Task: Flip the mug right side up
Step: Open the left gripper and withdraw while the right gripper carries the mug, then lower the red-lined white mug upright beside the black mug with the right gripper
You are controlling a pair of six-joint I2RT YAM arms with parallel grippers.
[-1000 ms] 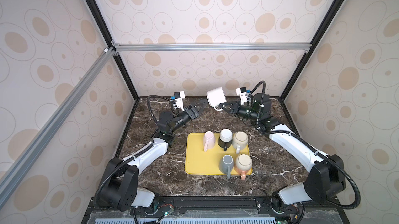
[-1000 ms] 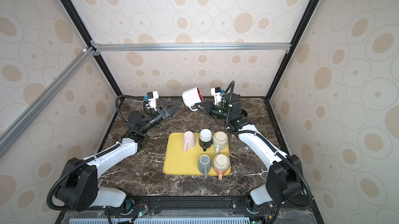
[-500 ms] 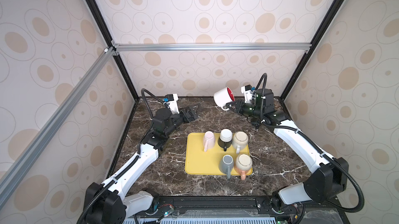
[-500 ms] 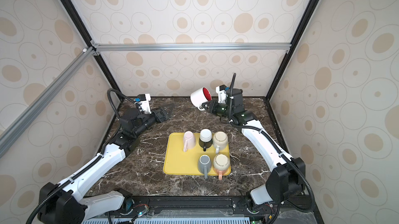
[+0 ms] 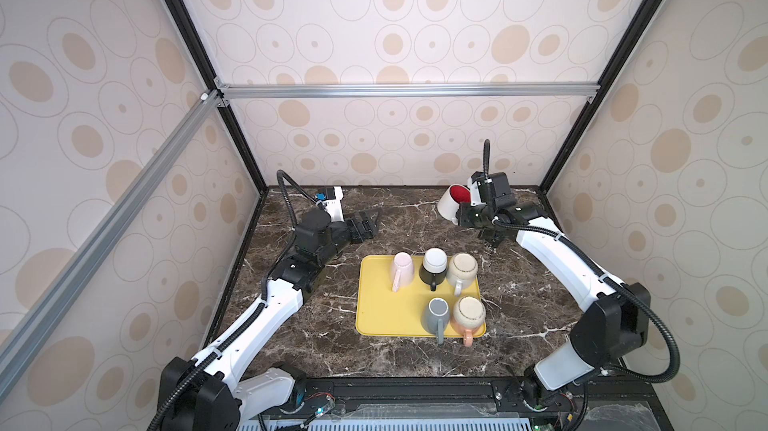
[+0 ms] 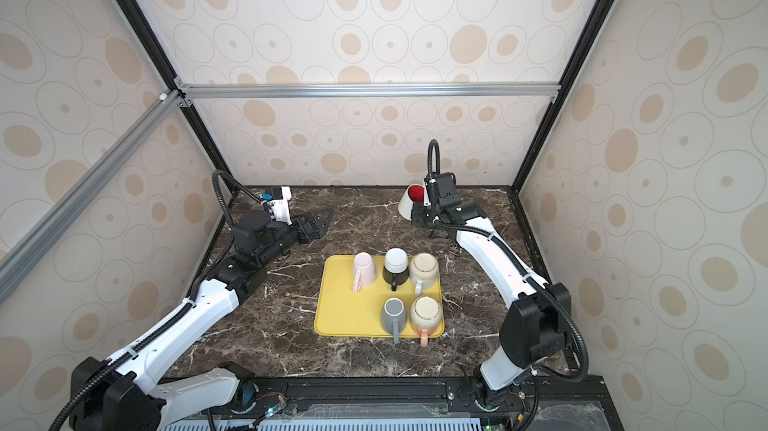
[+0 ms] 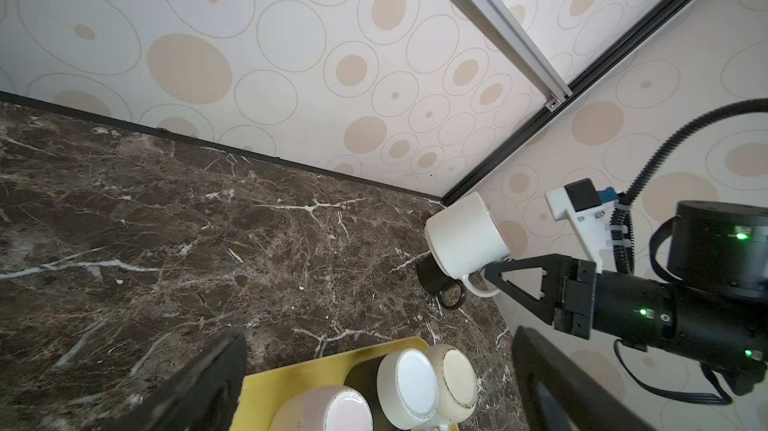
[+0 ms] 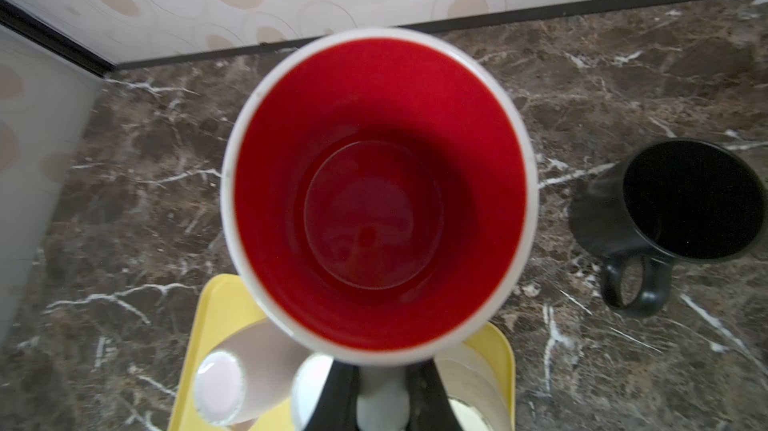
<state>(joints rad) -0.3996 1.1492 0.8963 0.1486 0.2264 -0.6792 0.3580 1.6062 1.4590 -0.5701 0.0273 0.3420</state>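
Marble tabletop (image 5: 291, 325). Yellow tray (image 5: 374, 312) lies lower than both grippers and between them, toward the arm bases. It holds five mugs, all base-up: pink mug (image 5: 402, 270), black-and-white mug (image 5: 434, 269), cream mug (image 5: 462, 269), grey mug (image 5: 437, 316), peach-handled mug (image 5: 468, 314).

Right gripper (image 5: 462, 217) is clamped on the handle of the white mug (image 5: 451, 206), which is off the table and tilted, its red interior bare to the bottom.

Black mug (image 8: 690, 200) stands upright on the marble, just beside and below that gripper.

Left gripper (image 5: 369, 222) has its jaws wide apart and holds nothing.
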